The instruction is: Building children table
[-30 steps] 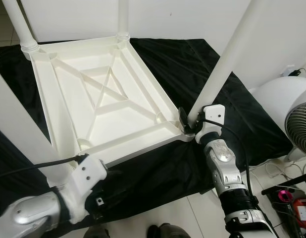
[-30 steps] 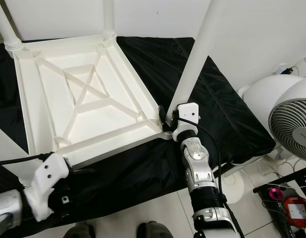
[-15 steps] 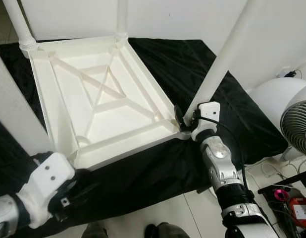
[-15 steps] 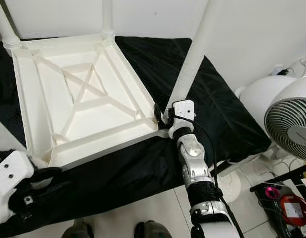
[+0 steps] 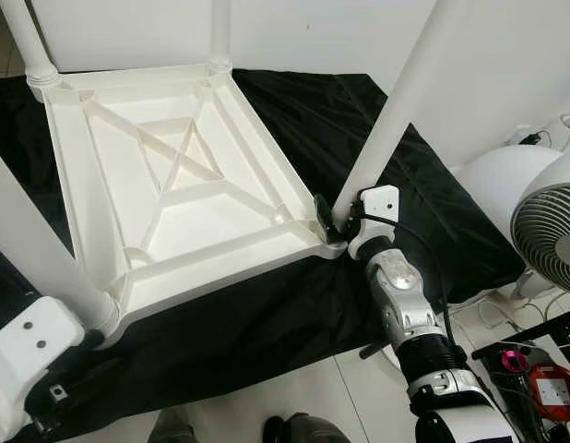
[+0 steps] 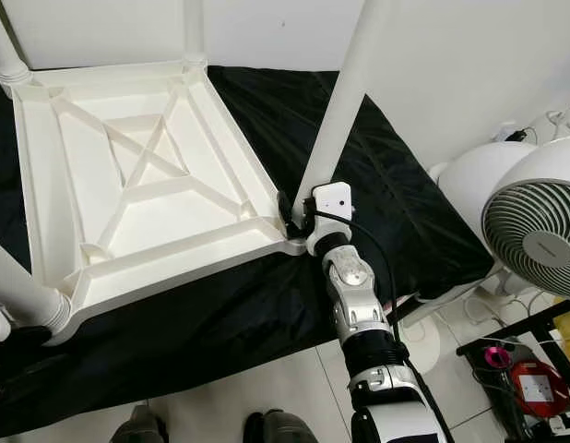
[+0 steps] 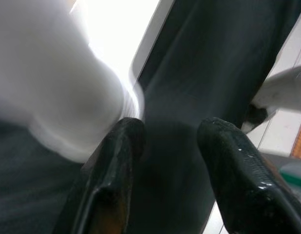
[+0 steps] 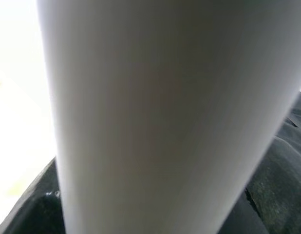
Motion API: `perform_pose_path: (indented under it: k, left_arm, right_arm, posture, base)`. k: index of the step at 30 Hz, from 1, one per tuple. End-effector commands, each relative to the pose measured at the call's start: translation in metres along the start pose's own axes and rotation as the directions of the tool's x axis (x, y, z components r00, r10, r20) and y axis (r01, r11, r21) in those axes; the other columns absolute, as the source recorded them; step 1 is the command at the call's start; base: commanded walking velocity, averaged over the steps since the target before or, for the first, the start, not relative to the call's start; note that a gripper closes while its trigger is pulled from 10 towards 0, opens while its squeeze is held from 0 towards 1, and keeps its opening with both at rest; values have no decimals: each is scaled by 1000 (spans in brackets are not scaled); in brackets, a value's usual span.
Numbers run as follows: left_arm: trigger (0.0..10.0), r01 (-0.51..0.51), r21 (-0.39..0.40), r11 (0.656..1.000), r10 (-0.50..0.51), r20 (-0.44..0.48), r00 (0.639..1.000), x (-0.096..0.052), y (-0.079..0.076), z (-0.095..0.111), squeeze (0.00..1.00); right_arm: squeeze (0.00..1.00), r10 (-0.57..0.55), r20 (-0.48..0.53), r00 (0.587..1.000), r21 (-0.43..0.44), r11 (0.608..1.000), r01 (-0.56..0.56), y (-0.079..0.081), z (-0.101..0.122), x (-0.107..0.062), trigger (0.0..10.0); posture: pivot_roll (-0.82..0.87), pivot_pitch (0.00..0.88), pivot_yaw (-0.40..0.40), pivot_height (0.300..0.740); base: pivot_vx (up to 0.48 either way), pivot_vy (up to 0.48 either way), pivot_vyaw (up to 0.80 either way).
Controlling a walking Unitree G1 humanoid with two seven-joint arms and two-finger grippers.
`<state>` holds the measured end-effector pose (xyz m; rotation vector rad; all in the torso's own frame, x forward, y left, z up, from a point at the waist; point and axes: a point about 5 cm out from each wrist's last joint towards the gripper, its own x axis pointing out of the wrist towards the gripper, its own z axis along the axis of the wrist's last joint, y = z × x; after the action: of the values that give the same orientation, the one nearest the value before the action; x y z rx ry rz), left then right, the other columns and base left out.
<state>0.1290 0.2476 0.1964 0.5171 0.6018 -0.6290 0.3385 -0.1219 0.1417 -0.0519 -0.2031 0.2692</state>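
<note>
Gripping the base of the near right leg (image 5: 388,129), the right gripper (image 5: 333,220) has its black fingers clamped around the white tube just above the corner socket of the upturned table top (image 5: 174,198); the right wrist view shows that tube pressed close against the lens. The left gripper (image 7: 170,146) hangs low at the near left corner, fingers (image 7: 119,161) apart and holding nothing, just beside the foot of the near left leg (image 5: 36,249). The table top lies underside up on a black cloth (image 5: 423,212) spread over a raised table, its ribbed bracing facing the camera, and a leg stands in each of its four corners. As a moulded plastic piece it probably handles light and stiff, with smooth round legs that may slip in a narrow pinch; the better hold is likely low on a leg near its socket, or on the raised rim. A white fan (image 5: 552,226) stands just off the cloth on the right, and a person's shoes (image 5: 299,430) show at the near edge.
</note>
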Motion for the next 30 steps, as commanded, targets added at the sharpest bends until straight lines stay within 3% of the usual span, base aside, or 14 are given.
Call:
perform_pose_path:
  k: [1,11,13,15,18,20,22,24,26,30]
  left_arm:
    - [10000,-103,2,995,103,-61,993,-9,16,-9,0]
    - [10000,-219,2,976,218,-104,970,-24,38,-21,0]
    - [10000,-385,-5,923,385,0,923,-21,63,-15,0]
    - [10000,-416,-6,909,416,35,909,-21,68,-12,0]
    - [10000,-478,-117,870,492,184,851,-14,78,-3,0]
    - [10000,-487,-166,858,514,245,822,-6,79,-2,0]
    - [10000,-487,-176,855,518,254,817,-3,79,-3,0]
    - [10000,-447,-267,854,517,337,786,10,76,-1,0]
    - [10000,-418,-307,855,513,376,772,19,74,4,0]
    - [10000,-370,-349,861,499,438,748,32,70,14,0]
  right_arm:
    - [0,-17,2,1000,0,1000,17,-5,0,1,10000]
    - [0,-11,-2,1000,2,1000,11,-4,-3,-1,10000]
    - [0,-13,-10,1000,-2,1000,13,-6,-6,-3,10000]
    - [0,-14,-13,1000,-3,1000,14,-7,-6,-4,10000]
    - [0,-26,-20,999,-13,1000,25,-12,-8,-6,10000]
    - [0,-36,-26,999,-23,999,36,-16,-9,-7,10000]
    - [0,-39,-28,999,-26,999,39,-18,-9,-8,10000]
    - [0,-51,-29,998,-32,998,50,-24,-9,-9,10000]
    - [0,-58,-30,998,-37,998,57,-28,-10,-10,10000]
    - [0,-80,-36,996,-45,996,78,-35,-11,-12,10000]
  posture:
    - [137,88,-136,740]
    - [132,89,-131,740]
    - [130,93,-132,740]
    - [130,93,-132,740]
    - [125,96,-128,740]
    - [118,95,-128,740]
    - [118,95,-128,740]
    - [112,93,-124,740]
    - [110,93,-123,740]
    - [107,92,-122,740]
  base:
    - [0,0,0]
    - [0,0,0]
    - [0,0,0]
    - [0,0,0]
    - [0,0,0]
    - [0,0,0]
    - [0,0,0]
    - [0,0,0]
    - [0,0,0]
    - [0,0,0]
